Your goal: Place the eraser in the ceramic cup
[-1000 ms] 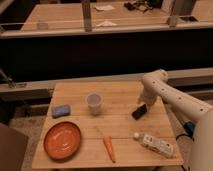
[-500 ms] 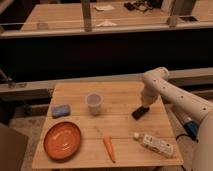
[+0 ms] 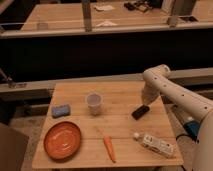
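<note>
Wooden table [image 3: 125, 95], light planks, bearing six loose items. Item one: the eraser [image 3: 140, 111], black and oblong, lying flat and slanted on the right half of the tabletop, not yet lifted. Item two: the ceramic cup [image 3: 94, 103], pale, handleless, upright and mouth-up near the table's middle, well apart from the eraser to its left; its open top suits a drop from above. Item three: a blue pad [image 3: 61, 110], flat near the left edge. Item four: an orange plate [image 3: 62, 139], front left corner, nothing on it. Item five: a carrot [image 3: 109, 148], lying near the front edge. Item six: a white bottle [image 3: 154, 144] on its side, front right. Apparatus: a white arm [image 3: 172, 92] reaching in from the right and bending down over the eraser, with the gripper [image 3: 146, 101] hanging just above the block's upper end, either touching it or close to it. Whether the pincer stands wide, narrow or clamped on the eraser cannot be told from here. Judged stage: the pick-up, with the carry to the cup still ahead.
</note>
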